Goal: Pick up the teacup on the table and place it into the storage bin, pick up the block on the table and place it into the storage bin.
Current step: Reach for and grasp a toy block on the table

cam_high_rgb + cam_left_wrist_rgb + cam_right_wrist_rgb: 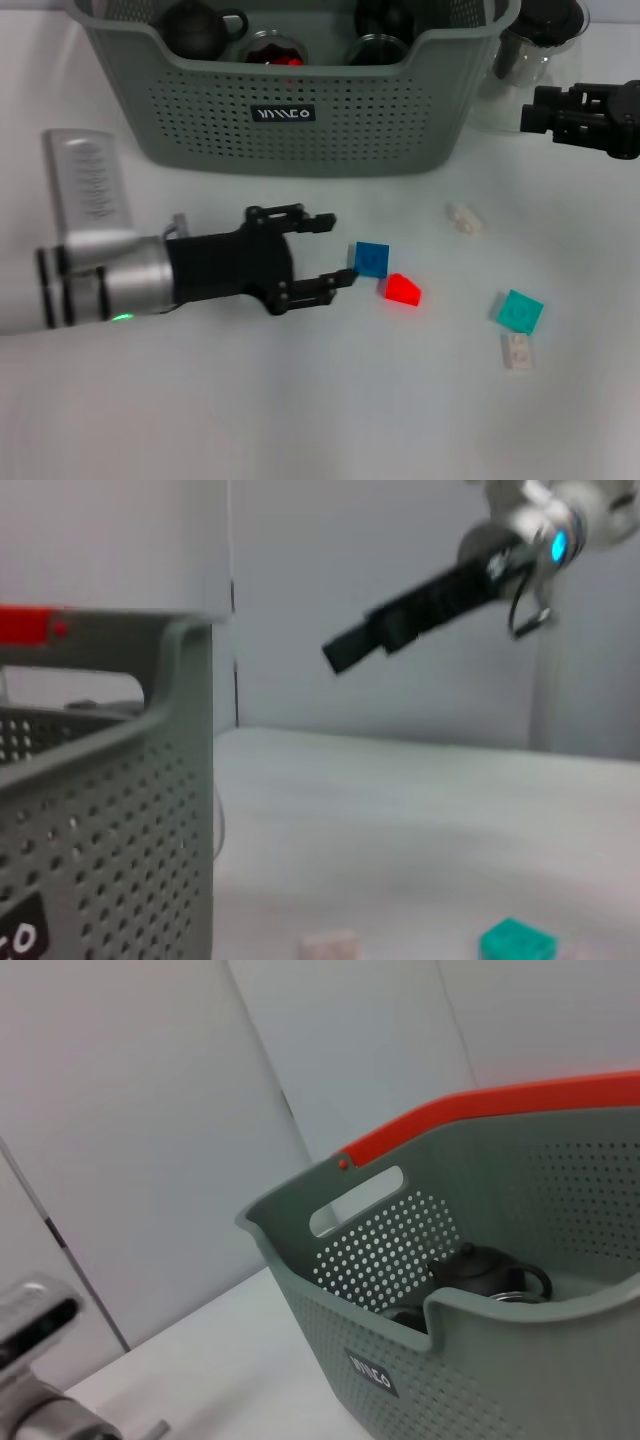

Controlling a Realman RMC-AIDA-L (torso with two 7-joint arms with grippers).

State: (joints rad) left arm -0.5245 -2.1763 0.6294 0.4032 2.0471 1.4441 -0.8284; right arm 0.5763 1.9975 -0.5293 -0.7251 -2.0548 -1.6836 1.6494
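Low over the white surface [250,410], the left hand [328,252] lay on its side with its two black fingers spread apart, gripping nothing. One fingertip [345,276] touched or nearly touched the edge of a small blue block [371,258] lying just beyond it. A red block [402,290] sat right beside the blue one, and a teal block [519,311] with a pale piece [518,351] next to it lay farther toward the robot's right. Another pale piece [464,218] rested nearer the grey-green storage bin [300,110], which stood behind the hand and held a dark teapot [198,27] and other dark vessels. The right hand [545,110] hung off beside the bin, near a clear jug [525,50]; I cannot tell whether its fingers were apart or together.
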